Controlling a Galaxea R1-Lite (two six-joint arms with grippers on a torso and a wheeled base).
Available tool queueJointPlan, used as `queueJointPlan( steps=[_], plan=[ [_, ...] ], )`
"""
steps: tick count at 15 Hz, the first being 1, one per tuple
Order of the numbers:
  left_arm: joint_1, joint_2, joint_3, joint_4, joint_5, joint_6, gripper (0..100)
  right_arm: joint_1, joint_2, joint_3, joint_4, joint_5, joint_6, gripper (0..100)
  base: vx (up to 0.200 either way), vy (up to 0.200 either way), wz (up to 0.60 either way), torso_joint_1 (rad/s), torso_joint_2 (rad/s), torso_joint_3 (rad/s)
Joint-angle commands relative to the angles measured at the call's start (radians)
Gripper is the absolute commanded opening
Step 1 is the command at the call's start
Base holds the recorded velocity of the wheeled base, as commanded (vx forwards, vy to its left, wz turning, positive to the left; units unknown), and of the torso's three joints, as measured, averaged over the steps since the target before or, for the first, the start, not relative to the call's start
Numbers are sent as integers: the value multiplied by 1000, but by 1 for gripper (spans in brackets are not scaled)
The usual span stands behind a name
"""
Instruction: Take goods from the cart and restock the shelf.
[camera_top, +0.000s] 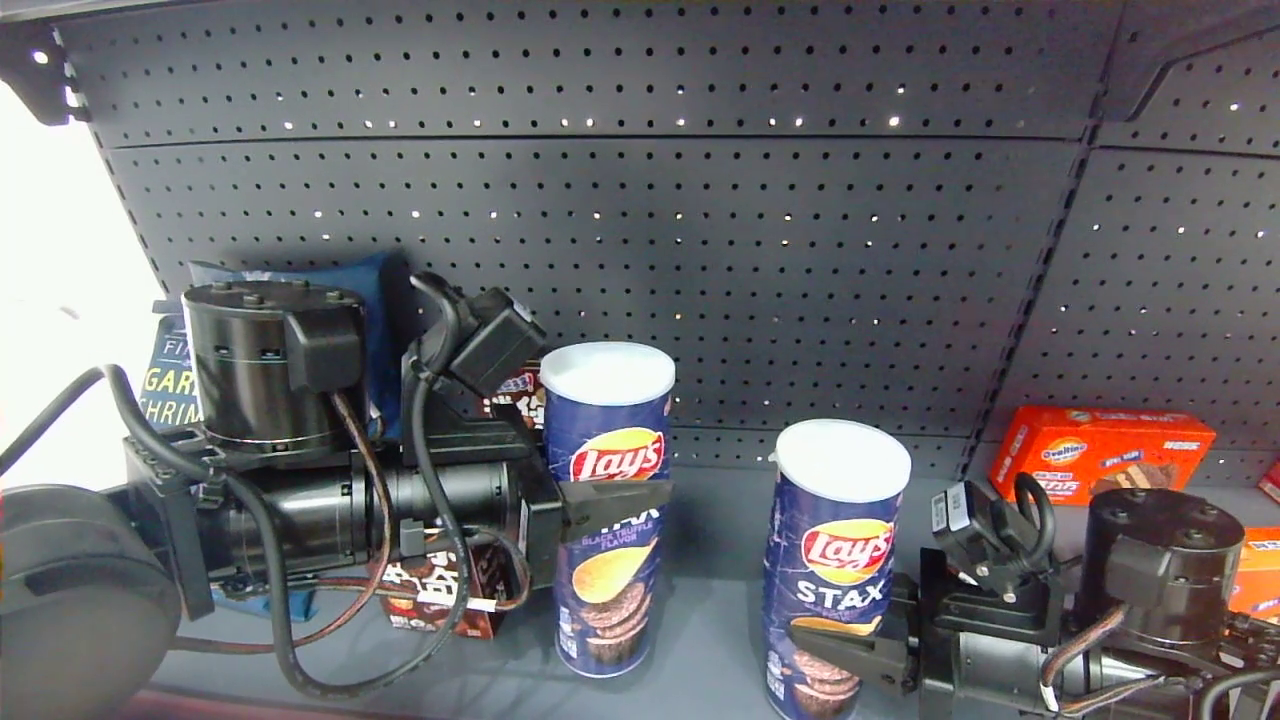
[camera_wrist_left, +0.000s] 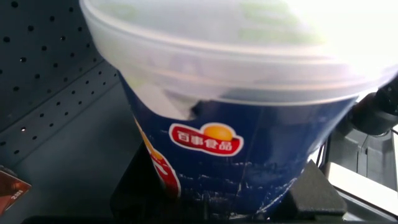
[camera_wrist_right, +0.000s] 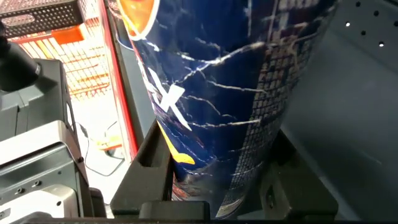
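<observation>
Now, two chip cans stand upright on the shelf at centre frame. The left fingers clamp the left one at mid-height, and the right fingers clamp the right one near its base. One orange box lies at far right.

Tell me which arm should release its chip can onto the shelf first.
Right, probably. The left gripper has its jaws around the rear can, which stands upright with its base on the shelf, well in. The right gripper holds the front can nearer the edge, its base cut off from view.
</observation>
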Motion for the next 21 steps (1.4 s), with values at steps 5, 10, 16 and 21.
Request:
queueJointPlan(
  steps=[5, 10, 16, 21],
  plan=[
    [0, 2, -1, -1, -3, 0, 0, -3, 6, 13, 0, 2, -3, 0, 0, 0, 0, 0, 0, 0],
    [-2, 2, 2, -1, -4, 0, 0, -6, 5, 23, 0, 2, -6, 100, 0, 0, 0, 0, 0, 0],
    [-2, 0, 2, -1, -1, 0, 0, -41, -72, 56, 0, 9, -11, 100, 0, 0, 0, 0, 0, 0],
    [-2, -8, 44, -8, -1, -2, 0, -44, -353, 221, 27, -11, -9, 100, 0, 0, 0, 0, 0, 0]
  ],
)
